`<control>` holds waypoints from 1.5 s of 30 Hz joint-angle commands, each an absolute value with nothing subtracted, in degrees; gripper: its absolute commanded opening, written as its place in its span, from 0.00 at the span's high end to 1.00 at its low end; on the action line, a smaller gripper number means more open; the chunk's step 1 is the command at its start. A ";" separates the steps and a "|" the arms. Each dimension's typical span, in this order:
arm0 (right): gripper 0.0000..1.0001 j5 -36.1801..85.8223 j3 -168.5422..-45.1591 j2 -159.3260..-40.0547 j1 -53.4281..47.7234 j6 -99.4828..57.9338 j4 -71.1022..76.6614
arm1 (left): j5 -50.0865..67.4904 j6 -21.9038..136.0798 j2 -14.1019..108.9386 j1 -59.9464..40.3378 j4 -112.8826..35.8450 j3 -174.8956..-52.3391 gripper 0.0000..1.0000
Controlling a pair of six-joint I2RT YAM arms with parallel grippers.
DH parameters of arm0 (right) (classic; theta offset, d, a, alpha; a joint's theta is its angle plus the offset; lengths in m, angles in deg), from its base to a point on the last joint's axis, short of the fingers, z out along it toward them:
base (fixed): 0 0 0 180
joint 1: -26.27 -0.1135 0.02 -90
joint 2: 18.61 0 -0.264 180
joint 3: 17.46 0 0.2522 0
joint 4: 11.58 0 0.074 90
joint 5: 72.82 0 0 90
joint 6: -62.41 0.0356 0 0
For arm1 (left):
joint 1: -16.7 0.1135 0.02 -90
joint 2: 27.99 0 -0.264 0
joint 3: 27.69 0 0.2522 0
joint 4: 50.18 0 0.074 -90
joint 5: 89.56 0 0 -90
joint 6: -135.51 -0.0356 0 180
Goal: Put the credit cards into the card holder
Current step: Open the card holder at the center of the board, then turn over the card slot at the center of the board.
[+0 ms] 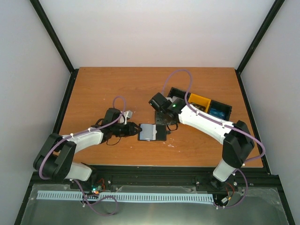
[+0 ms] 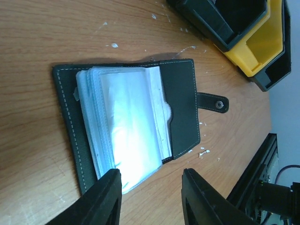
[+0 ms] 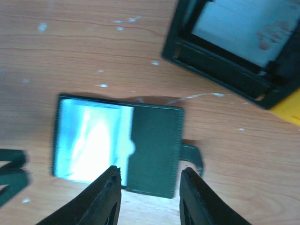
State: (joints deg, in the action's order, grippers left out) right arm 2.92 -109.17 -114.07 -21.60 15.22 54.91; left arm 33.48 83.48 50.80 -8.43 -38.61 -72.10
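Left gripper point(image 2: 150, 177) hangs with fingers apart over the open card holder point(image 2: 180, 105) on the tabletop point(image 2: 37, 28); right gripper point(image 3: 149, 174) likewise. Glare on its sleeves point(image 2: 126, 126) hides their contents. Cards point(image 3: 236, 28) in the tray point(image 3: 211, 65) are blurred and cut off.

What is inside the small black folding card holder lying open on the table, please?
A stack of clear plastic sleeves beside a black inner pocket; glare and stacking hide the sleeves' contents.

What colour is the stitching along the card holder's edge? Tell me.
White, against the black card holder; clearest in the left wrist view.
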 commanded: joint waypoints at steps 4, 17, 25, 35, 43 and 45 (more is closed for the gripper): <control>0.67 16.10 -105.26 -116.53 -21.54 15.70 45.95 | 39.50 84.71 54.18 -8.13 -44.34 -74.31 0.65; 0.72 19.97 -97.13 -121.99 -20.75 16.27 38.91 | 42.16 86.34 63.17 -8.17 -45.09 -77.40 0.72; 0.72 19.77 -95.91 -123.35 -20.49 16.28 38.27 | 40.87 85.79 66.75 -8.12 -43.52 -78.87 0.74; 0.72 20.24 -95.37 -123.73 -20.42 16.09 37.68 | 41.91 84.86 67.93 -8.18 -43.78 -79.00 0.66; 0.72 21.22 -94.53 -123.15 -20.32 16.48 36.14 | 47.10 85.49 70.14 -8.27 -45.58 -80.17 0.64; 0.72 21.38 -94.10 -122.73 -20.31 16.68 35.52 | 47.85 85.56 70.29 -8.27 -46.02 -80.56 0.64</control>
State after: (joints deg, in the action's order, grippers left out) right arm 20.58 -95.71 -122.79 -20.62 15.79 37.80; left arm 45.19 85.95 69.20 -8.43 -44.29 -78.59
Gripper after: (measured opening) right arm 0.278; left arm 0.359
